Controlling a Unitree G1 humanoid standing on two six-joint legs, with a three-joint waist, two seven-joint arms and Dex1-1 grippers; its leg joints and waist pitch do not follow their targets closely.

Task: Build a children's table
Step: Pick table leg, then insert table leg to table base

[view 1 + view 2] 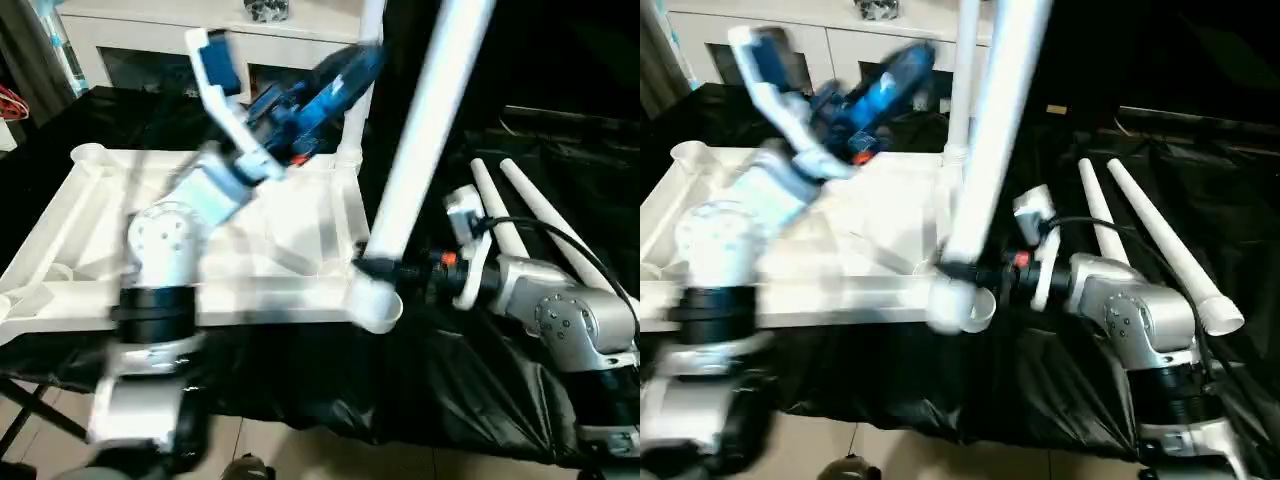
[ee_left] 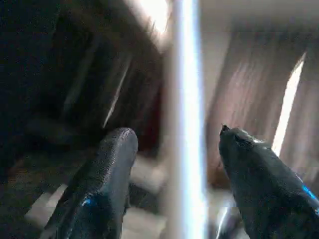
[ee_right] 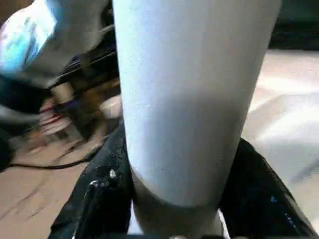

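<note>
**Right hand clamps a leg at the near corner socket; left hand open by the far leg**

Nearest the robot, the black-draped bench (image 1: 420,390) drops off at its front edge to a pale floor. The tabletop (image 1: 250,290) lies upside down on the left half of the bench, ribbed hollow side up, its near rail running along the front edge and its far rail toward the back.

At the tabletop's near right corner socket (image 1: 375,305), a white leg (image 1: 425,120) rises steeply, leaning a little to the right, its lower end at the socket. The right hand (image 1: 385,268) reaches in from the right and is closed around this leg just above the socket; the right wrist view shows a black finger (image 3: 102,199) pressed to each side of the leg.

To the right of that arm, two spare legs (image 1: 1140,230) lie side by side on the black cloth, angled toward the bench's back edge, with open cloth around them.

Farther back, a second leg (image 1: 358,90) stands upright at the tabletop's far right corner. The left hand (image 1: 335,85) is raised over the tabletop near this leg, blurred; its wrist view shows the fingers (image 2: 107,169) spread apart with a pale upright bar between them, not touching it.

Behind the bench stands a white cabinet (image 1: 150,40).
</note>
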